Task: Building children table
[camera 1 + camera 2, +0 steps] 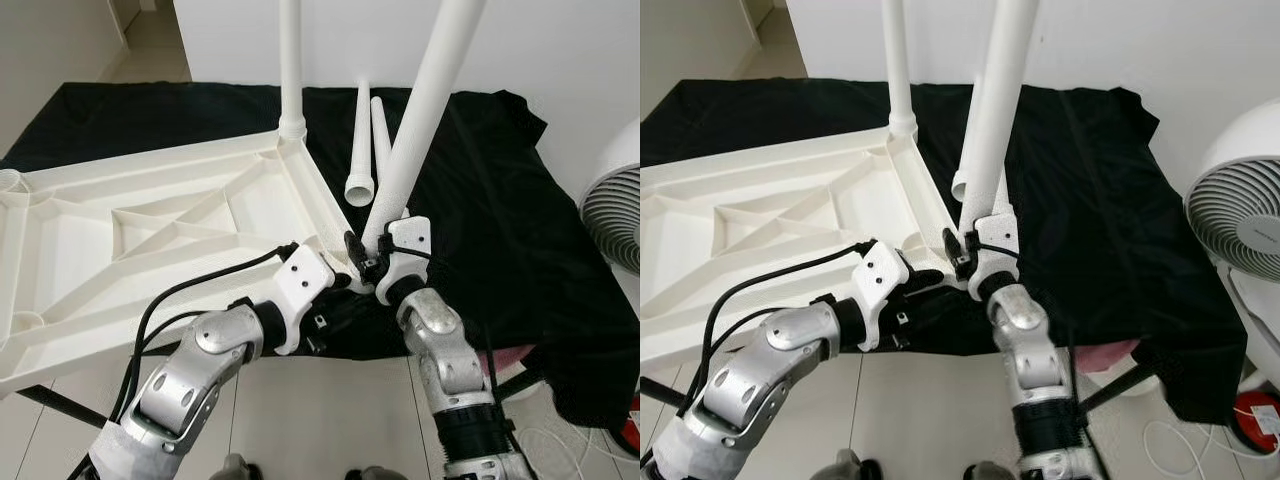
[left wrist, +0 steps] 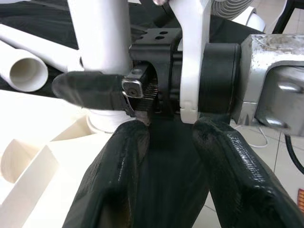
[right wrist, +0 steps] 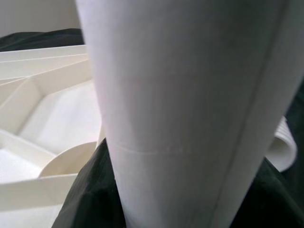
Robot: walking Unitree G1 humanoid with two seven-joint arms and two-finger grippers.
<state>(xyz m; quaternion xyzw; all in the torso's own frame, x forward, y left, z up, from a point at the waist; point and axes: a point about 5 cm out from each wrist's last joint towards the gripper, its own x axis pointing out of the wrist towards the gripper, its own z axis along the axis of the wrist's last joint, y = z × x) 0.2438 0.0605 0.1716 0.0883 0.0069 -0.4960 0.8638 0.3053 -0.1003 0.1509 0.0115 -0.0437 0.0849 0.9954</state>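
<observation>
An upside-down white table top (image 1: 150, 230) lies on a black cloth (image 1: 480, 220). One white leg (image 1: 290, 60) stands upright in its far corner. My right gripper (image 1: 365, 262) is shut on a second white leg (image 1: 425, 110), which leans steeply over the near right corner; in the right wrist view this leg (image 3: 190, 109) is very close, with a round socket (image 3: 71, 161) beside it. My left gripper (image 2: 173, 166) is open just beside that corner, its fingers (image 2: 118, 180) pointing at the right gripper's wrist. Two loose legs (image 1: 362, 150) lie on the cloth behind.
A white fan (image 1: 615, 215) stands at the right, past the cloth's edge. White cords and a red object (image 1: 630, 420) lie on the tiled floor near it. A white wall runs behind the cloth.
</observation>
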